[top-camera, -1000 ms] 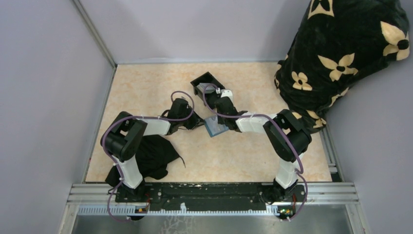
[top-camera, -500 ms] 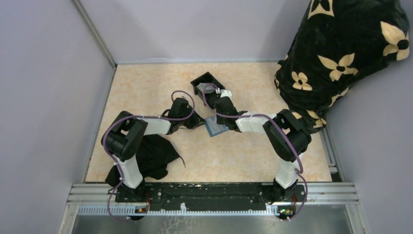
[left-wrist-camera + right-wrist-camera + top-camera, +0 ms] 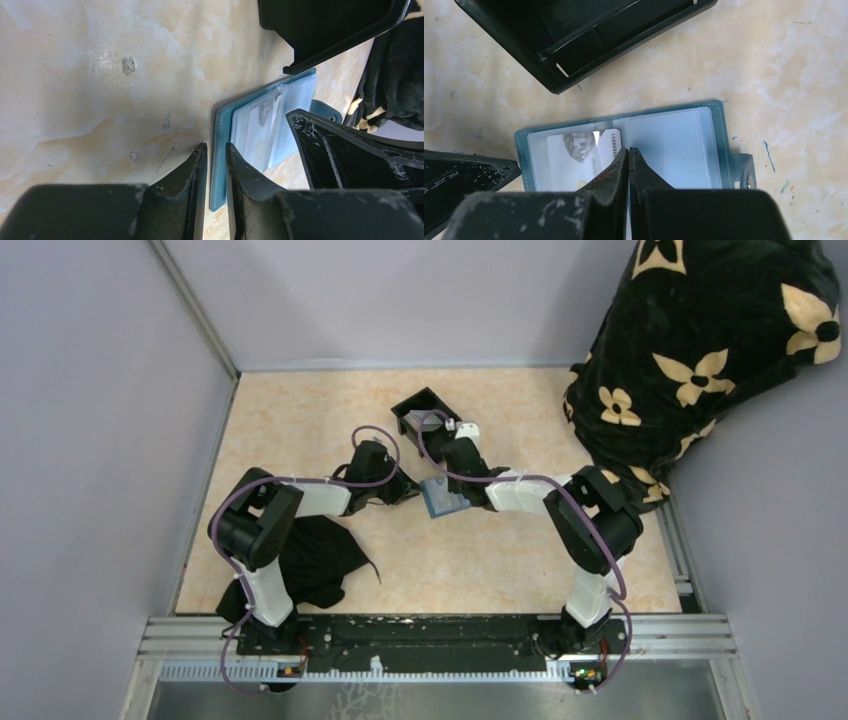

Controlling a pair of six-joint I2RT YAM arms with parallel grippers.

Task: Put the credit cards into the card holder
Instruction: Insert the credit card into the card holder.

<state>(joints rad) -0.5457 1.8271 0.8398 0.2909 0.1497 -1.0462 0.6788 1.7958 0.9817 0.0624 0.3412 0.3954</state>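
The teal card holder (image 3: 440,498) lies open on the table between both grippers, its clear pockets facing up (image 3: 664,145). A grey-silver credit card (image 3: 574,160) sits in its left pocket, the printed digits at its right edge. My right gripper (image 3: 629,149) is shut with nothing between its fingers; its tips rest at that card's right edge, by the holder's centre fold. My left gripper (image 3: 216,150) is part open at the card holder's (image 3: 260,125) teal cover edge, at the side away from the snap tab (image 3: 744,170).
A black open-topped tray (image 3: 425,412) stands just behind the holder. Black cloth (image 3: 315,555) lies by the left arm's base. A black blanket with cream flowers (image 3: 700,350) fills the back right corner. Grey walls close the left and back sides.
The right gripper has risen slightly over the open holder. The left arm has kept its place.
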